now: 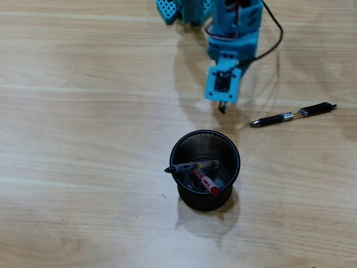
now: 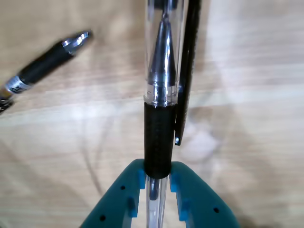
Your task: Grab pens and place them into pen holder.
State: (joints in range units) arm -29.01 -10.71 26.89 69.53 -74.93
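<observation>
In the wrist view my teal gripper (image 2: 156, 173) is shut on a clear-barrelled pen (image 2: 164, 71) with a black grip and clear cap. The pen points straight away from the camera, above the wooden table. From overhead, the gripper (image 1: 222, 106) hangs just beyond the black mesh pen holder (image 1: 205, 132), and the arm hides most of the held pen. A dark grey pen (image 1: 192, 166) and a red and clear pen (image 1: 207, 183) lean inside the holder. On the table to the right lies a black pen with a silver band (image 1: 293, 114), which also shows at the upper left of the wrist view (image 2: 45, 64).
The blue arm base (image 1: 184, 10) stands at the table's far edge, with a black cable (image 1: 276, 44) looping to its right. The light wooden table (image 1: 83, 139) carries nothing else in view.
</observation>
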